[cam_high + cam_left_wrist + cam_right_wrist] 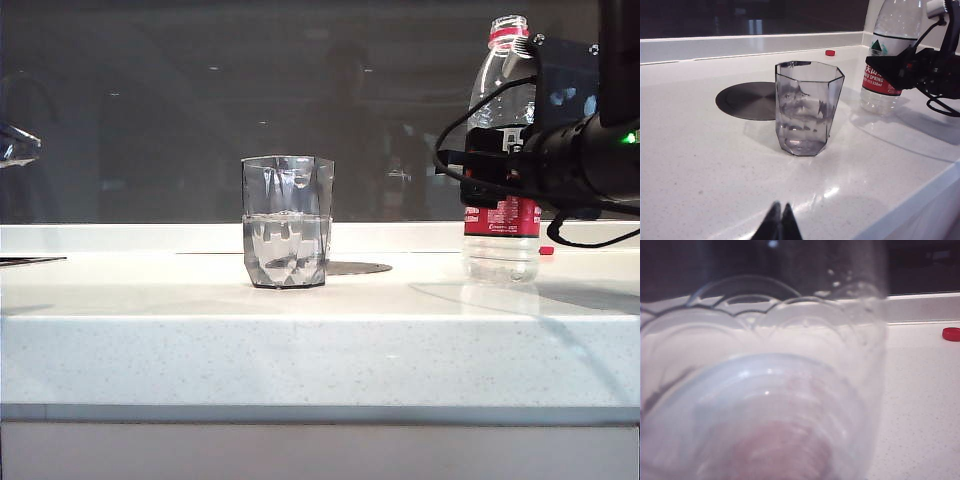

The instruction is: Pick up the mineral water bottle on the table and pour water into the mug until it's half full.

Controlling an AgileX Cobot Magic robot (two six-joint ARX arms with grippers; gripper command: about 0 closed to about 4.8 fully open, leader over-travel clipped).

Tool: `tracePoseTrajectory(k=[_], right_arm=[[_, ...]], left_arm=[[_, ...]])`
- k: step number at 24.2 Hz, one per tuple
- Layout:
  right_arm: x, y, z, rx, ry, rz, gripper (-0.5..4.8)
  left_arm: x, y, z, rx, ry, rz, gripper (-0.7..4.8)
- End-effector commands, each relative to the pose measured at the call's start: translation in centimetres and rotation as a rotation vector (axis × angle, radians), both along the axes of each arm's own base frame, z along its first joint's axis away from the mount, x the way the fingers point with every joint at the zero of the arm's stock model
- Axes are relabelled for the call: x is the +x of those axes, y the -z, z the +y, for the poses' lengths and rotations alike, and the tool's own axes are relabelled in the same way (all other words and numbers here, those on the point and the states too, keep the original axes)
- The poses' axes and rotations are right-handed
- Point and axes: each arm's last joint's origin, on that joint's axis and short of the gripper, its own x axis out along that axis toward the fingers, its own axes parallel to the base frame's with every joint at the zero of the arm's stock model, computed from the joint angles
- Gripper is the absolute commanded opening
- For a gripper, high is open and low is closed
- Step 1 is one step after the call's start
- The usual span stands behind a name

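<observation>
- Two task items stand on the wide white speckled table (pixel 320 350) in the exterior view: the short grey-tinted faceted glass mug (pixel 287 221), about half full of clear water (pixel 286 250), sits left of centre, and the tall clear mineral water bottle (pixel 503 150) with its red-and-white label stands upright at the right, capless. The right gripper (pixel 487 172) is opening around the bottle's middle.
- One dark round disc (pixel 747 100) is set into the tabletop just behind the mug in the left wrist view, and a small red cap (pixel 830 52) lies near the back ledge. The left gripper (pixel 779 226) hangs above the table near its front edge, fingertips pressed together, grasping nothing.
- Most of the right wrist view is filled by the bottle's blurred clear upper part, with the cap on the table beside it.
</observation>
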Motion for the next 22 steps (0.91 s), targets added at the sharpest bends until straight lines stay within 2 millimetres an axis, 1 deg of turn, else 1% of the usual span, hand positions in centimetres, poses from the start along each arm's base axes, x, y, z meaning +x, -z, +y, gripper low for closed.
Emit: tracePoseTrajectory(k=[1, 6, 7, 10, 11, 15, 18, 22], right_arm=[[0.0, -0.1, 0.0, 0.003, -0.004, -0.002, 3.45], [-0.6, 0.6, -0.3, -0.005, -0.004, 0.022, 3.88], [-1.0, 0.9, -0.4, 0.009, -0.005, 0.035, 4.15], [-1.6, 1.4, -0.8, 0.038, -0.005, 0.053, 4.71], [-1.9, 1.5, -0.9, 0.048, -0.005, 0.053, 4.79], [-3.6, 2.1, -1.5, 0.100, -0.045, 0.020, 4.79], [-4.9, 2.4, -2.0, 0.130, -0.091, 0.047, 4.79], [-7.0, 2.4, -2.7, 0.155, -0.132, 0.046, 4.79]], left_arm=[[0.0, -0.1, 0.0, -0.004, 0.003, -0.007, -0.04], [0.0, -0.1, 0.0, -0.003, 0.003, -0.007, -0.04], [0.0, -0.1, 0.0, -0.004, 0.003, -0.007, -0.04], [0.0, -0.1, 0.0, -0.004, 0.003, -0.007, -0.04], [0.0, -0.1, 0.0, -0.004, 0.003, -0.007, -0.04], [0.0, -0.1, 0.0, -0.004, 0.001, -0.007, -0.04], [0.1, -0.1, 0.1, -0.004, -0.012, -0.007, -0.04], [0.6, -0.1, 0.9, -0.003, -0.103, -0.008, -0.04]])
